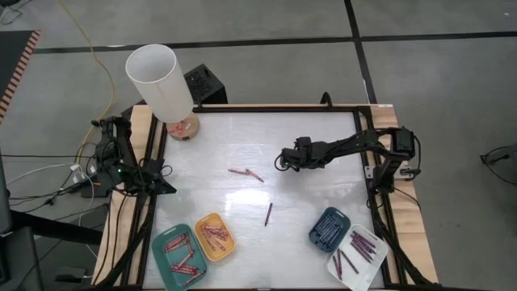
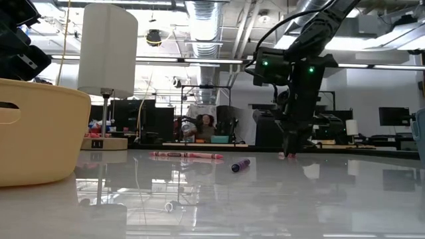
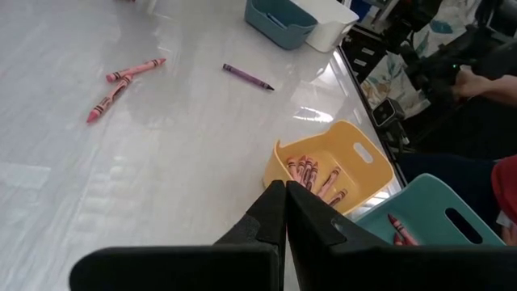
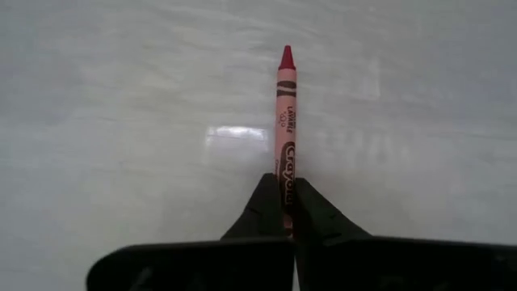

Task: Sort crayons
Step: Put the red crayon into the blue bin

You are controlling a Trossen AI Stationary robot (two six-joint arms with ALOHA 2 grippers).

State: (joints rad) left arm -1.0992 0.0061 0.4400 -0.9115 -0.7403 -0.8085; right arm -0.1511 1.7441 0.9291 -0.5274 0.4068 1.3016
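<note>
The right gripper (image 4: 287,212) is closed on a red crayon (image 4: 286,121) near table centre. Lift it straight, then carry to the teal tray (image 1: 166,257) at 7 o'clock. The left gripper (image 3: 286,212) waits closed.

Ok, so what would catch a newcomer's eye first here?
Probably the right end effector near mid-table, shut on a red crayon. Next, the four small trays along the table's near edge: teal tray, yellow tray, dark-blue tray and white tray. Then the white lamp at the far left corner.
</note>
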